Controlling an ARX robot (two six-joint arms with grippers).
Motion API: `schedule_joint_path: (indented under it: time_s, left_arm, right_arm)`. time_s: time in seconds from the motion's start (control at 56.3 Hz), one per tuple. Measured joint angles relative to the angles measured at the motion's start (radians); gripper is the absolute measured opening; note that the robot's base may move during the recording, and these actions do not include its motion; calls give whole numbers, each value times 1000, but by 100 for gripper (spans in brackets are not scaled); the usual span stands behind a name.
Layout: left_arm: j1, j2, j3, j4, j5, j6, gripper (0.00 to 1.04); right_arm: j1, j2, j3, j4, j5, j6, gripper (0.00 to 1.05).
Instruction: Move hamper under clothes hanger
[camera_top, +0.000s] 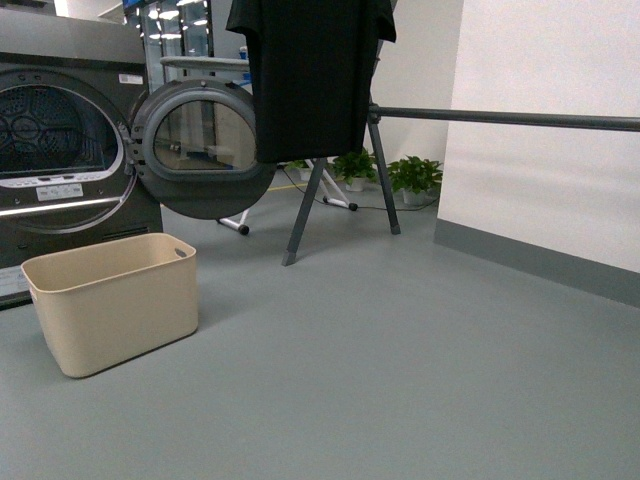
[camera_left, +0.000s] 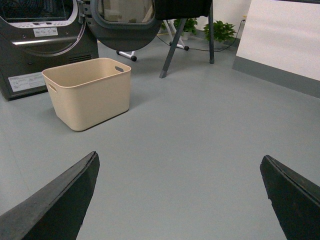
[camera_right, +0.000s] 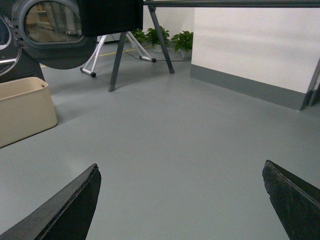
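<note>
Left gripper (camera_left: 179, 156), right gripper (camera_right: 181, 164) spread wide; hamper (camera_top: 112, 300) near dryer (camera_top: 60, 150), apart from clothes hanger (camera_top: 500, 118).

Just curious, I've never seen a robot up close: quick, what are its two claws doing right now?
Left gripper: open, holding nothing.
Right gripper: open, holding nothing.

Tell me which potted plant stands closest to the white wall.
The right-hand plant, beside the white wall; the other plant shows further left, between the legs of the clothes hanger.
</note>
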Motion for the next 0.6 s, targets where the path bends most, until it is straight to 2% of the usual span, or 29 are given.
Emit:
schedule_joint_path:
  time_s: [0.604]
  left_arm:
    - [0, 1, 0, 0, 2, 0, 98]
  right_arm:
    - [0, 0, 0, 0, 3, 0, 97]
